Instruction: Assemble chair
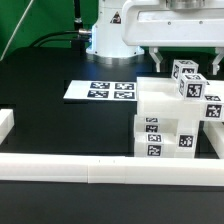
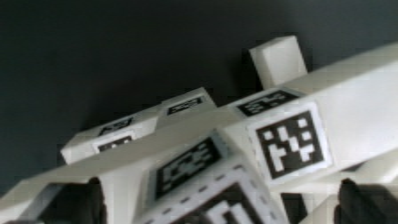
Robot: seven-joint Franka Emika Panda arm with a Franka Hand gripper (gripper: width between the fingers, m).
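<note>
Between the spread fingers of the gripper, nothing is pinched, and the chair stands directly below them, likely positioned for a grasp.

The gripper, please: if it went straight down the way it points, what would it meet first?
Most likely the chunky white plastic chair piece with tags just beneath the gripper; depth is unclear.

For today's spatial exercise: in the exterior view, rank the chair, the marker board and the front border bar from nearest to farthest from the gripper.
1. Chair, directly beneath the gripper.
2. Marker board, toward the exterior view's left.
3. Front border bar, along the near edge.
</note>
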